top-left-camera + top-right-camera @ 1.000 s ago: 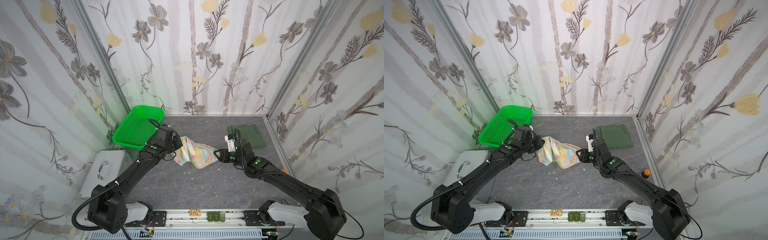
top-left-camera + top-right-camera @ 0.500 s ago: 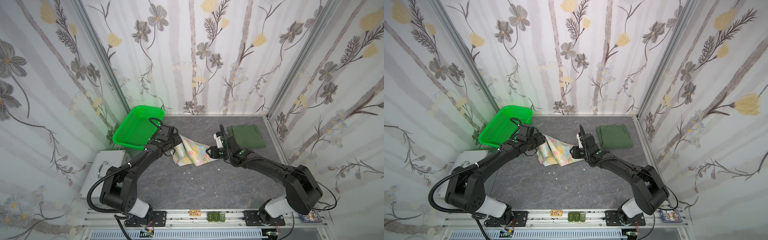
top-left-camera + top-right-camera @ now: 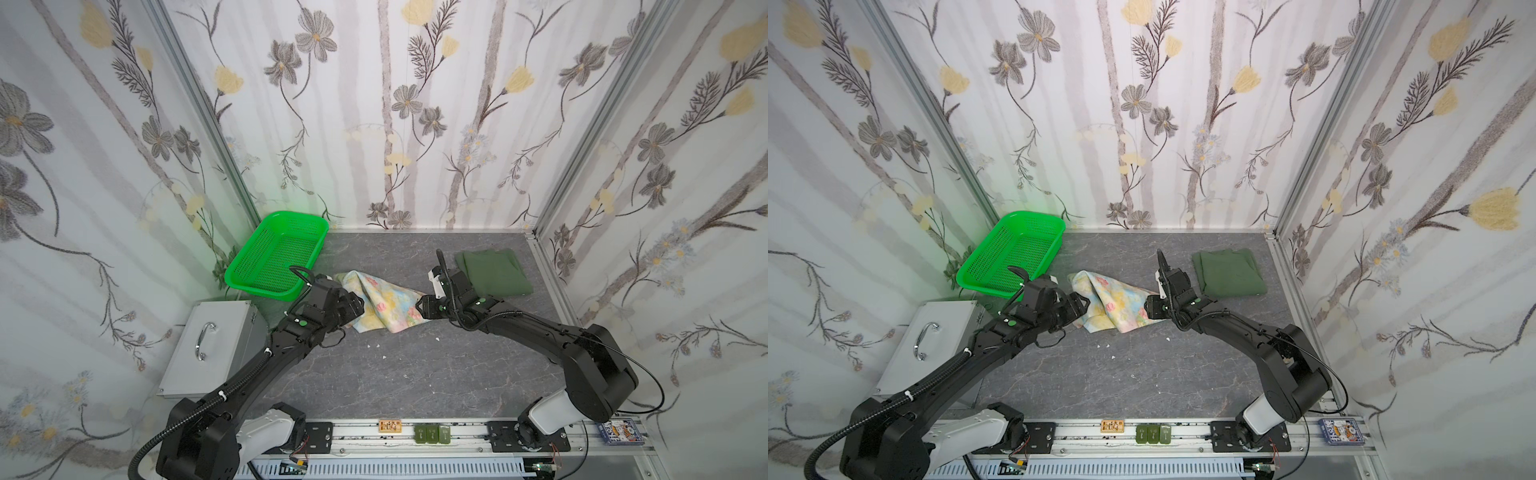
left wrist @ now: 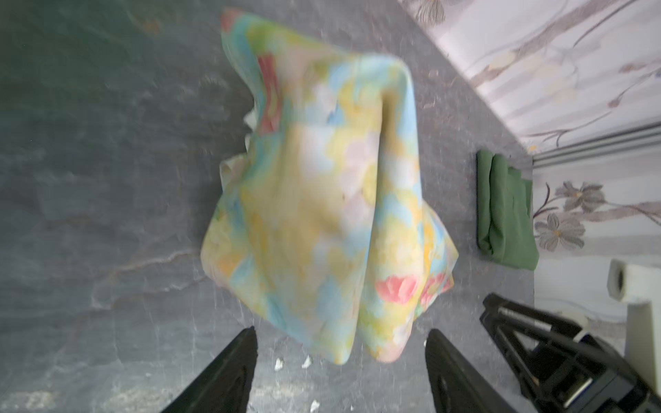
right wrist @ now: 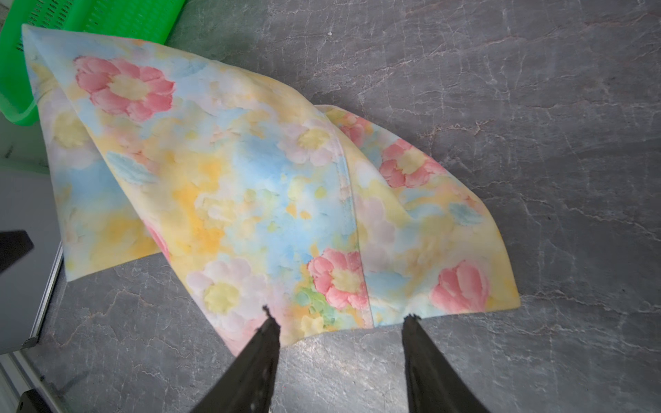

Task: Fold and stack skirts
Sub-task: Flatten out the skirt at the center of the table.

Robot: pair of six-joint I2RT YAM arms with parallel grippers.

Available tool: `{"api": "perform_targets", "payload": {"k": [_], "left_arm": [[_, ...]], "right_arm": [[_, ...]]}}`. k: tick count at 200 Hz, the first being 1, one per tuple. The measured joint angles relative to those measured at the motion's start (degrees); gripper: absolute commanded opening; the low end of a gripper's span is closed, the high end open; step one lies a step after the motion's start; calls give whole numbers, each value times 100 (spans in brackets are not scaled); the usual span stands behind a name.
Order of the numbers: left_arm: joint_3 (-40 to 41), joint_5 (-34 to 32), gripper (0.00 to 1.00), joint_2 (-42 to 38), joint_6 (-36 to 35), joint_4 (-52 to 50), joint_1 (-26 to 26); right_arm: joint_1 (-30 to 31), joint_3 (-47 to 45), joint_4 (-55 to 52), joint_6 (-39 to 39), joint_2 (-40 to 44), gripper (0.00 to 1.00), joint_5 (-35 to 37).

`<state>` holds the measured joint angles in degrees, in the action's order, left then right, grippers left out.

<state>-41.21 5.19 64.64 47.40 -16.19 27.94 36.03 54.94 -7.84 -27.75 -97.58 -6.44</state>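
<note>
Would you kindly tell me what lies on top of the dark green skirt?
Nothing rests on the dark green skirt. The floral skirt lies apart on the table, not yet stacked. What is inside the green skirt's folds is hidden.

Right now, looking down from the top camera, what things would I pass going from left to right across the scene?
In a top view, left to right: metal case → green basket → floral skirt → olive-green skirt.
</note>
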Motion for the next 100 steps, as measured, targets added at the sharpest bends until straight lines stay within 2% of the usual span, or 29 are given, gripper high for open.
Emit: {"api": "perform_targets", "payload": {"k": [20,37,42,53,59,81,100], "left_arm": [[151,-2,77,179,227,-66,450],[179,-33,75,463,315,-85,590],[179,-74,71,557,343,-81,601],[164,-170,56,737,365,-90,614],[136,-223,53,870,361,-85,614],[-20,-382,54,1381,313,-76,621],[-188,-551,69,1818,208,-76,619]], "right_arm": [[0,-37,-2,0,20,56,-7],[0,-50,2,0,46,56,-66],[0,-55,2,0,55,56,-68],[2,-66,11,-2,68,56,-68],[2,-74,9,-4,79,56,-66],[-20,-90,4,-24,118,55,-63],[-59,-90,4,-26,129,55,-61]]}}
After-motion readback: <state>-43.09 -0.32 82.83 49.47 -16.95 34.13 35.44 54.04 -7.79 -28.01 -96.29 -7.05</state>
